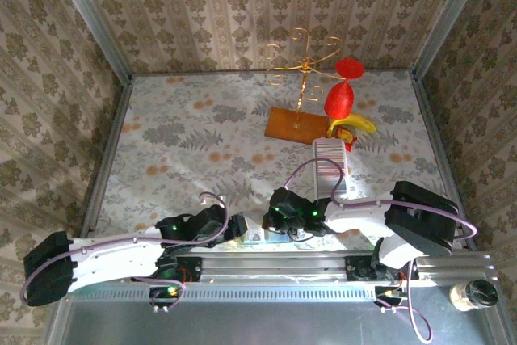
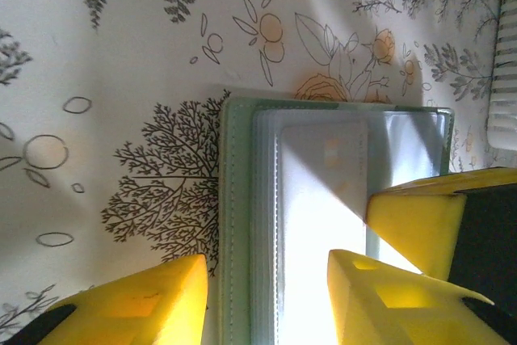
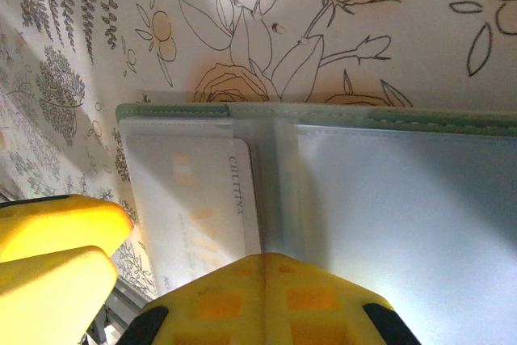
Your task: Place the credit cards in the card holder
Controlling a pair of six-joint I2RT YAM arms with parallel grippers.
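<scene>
On the counter (image 1: pixel 202 135) the card holder (image 2: pixel 238 224) lies open, one credit card (image 3: pixel 194 208) already pocketed. My left end effector (image 2: pixel 266 258) stands apart above it. My right end effector (image 3: pixel 262 260), fingers together, sits at its fold. I judge more cards remain.

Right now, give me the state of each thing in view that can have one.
card holder, open, lying flat on the table.
credit card, lying flat inside the open holder.
left gripper, open over the holder.
right gripper, shut, tips down on the holder.
</scene>
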